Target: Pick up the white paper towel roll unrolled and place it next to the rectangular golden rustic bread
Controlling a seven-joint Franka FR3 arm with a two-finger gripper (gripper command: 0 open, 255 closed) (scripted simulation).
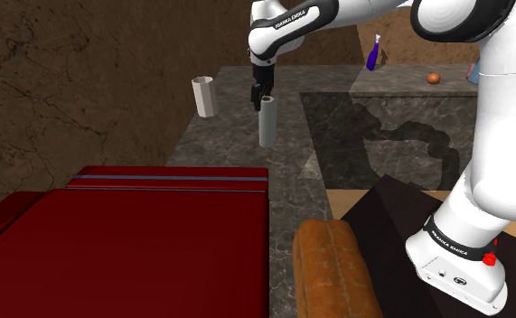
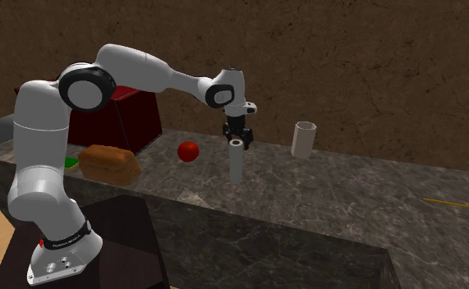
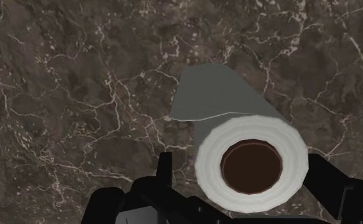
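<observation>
1. The paper towel roll point(image 1: 267, 125), drawn grey-white with a brown core, is seen standing upright on the dark marbled counter point(image 1: 292, 181).
2. The gripper point(image 2: 238, 136) is seen pointing straight down, directly over the roll and level with its upper end.
3. The fingers point(image 3: 164, 173) are spread wide on either side of the roll's top. A strip of counter can be seen between one finger and the roll, so nothing is clasped.
4. The bread point(image 1: 335, 269), a rectangular golden-brown loaf, is found lying well apart from the roll, towards the robot's stand.
5. A pale cup point(image 2: 304, 138) is seen standing near the roll, on the second exterior view's right of it.
6. A red ball point(image 2: 189, 151) is seen resting near the roll on the opposite side, between the roll and the bread.
7. A large dark-red block point(image 1: 138, 235) is seen further from the roll than the bread.
8. A purple bottle point(image 1: 373, 52) and an orange fruit point(image 1: 434, 79) are seen well apart from the roll, across a sunken dark recess point(image 1: 337, 144).
</observation>
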